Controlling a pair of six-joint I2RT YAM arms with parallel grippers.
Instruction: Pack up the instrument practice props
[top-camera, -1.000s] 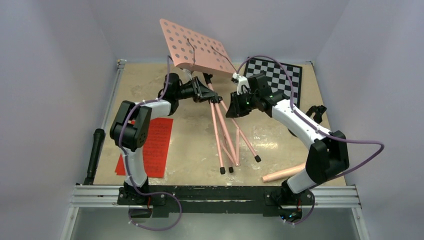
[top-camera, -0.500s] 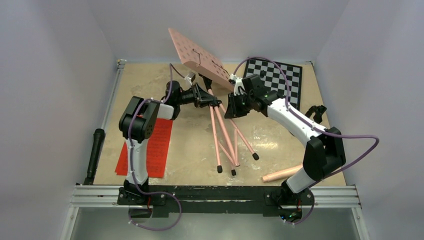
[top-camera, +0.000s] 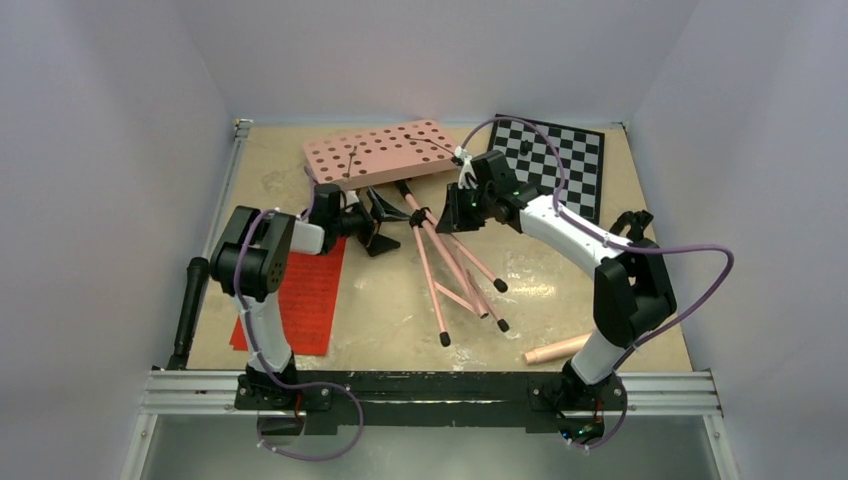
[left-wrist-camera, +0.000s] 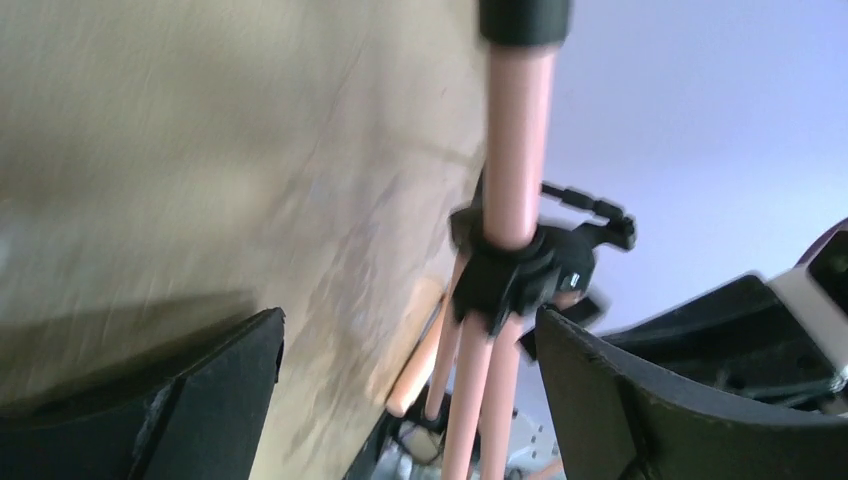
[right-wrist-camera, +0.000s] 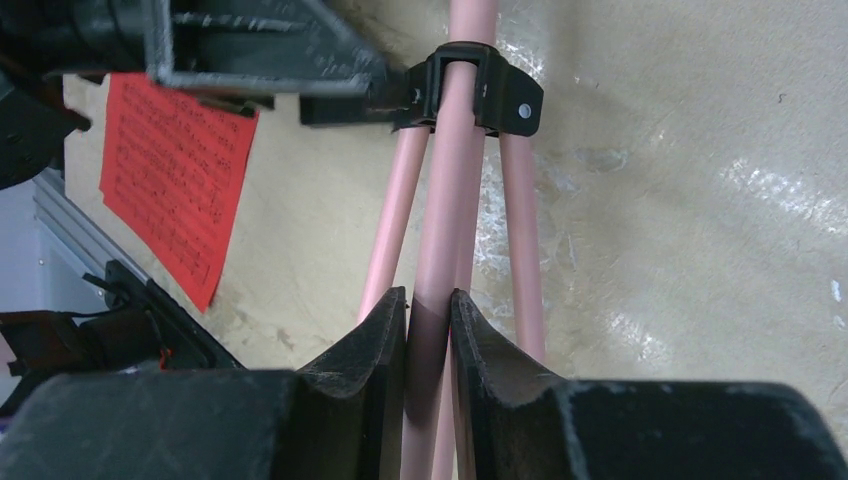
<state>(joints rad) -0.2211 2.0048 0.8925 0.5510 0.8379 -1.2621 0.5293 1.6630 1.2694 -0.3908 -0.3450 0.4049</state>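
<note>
The pink music stand lies tipped over on the table, its perforated tray (top-camera: 375, 152) flat at the back and its legs (top-camera: 462, 282) fanned toward the front. My right gripper (top-camera: 450, 212) is shut on the stand's pole (right-wrist-camera: 432, 250) just below the black leg collar (right-wrist-camera: 478, 85). My left gripper (top-camera: 388, 220) stands wide open beside the pole (left-wrist-camera: 515, 150), touching nothing. Red sheet-music pages (top-camera: 305, 295) lie flat under the left arm. The black microphone (top-camera: 190, 305) lies along the table's left edge. A small black mic stand (top-camera: 632, 222) sits at the right edge.
The black-and-white chessboard (top-camera: 560, 158) lies at the back right, behind my right arm. A loose pink tube (top-camera: 562, 347) rests near the front right. Purple cables loop off both arms. Walls close in on three sides.
The stand's tray has dropped from raised and tilted to flat on the table. My left gripper opened, let go of the stand and drew back left. The right gripper kept its hold.
</note>
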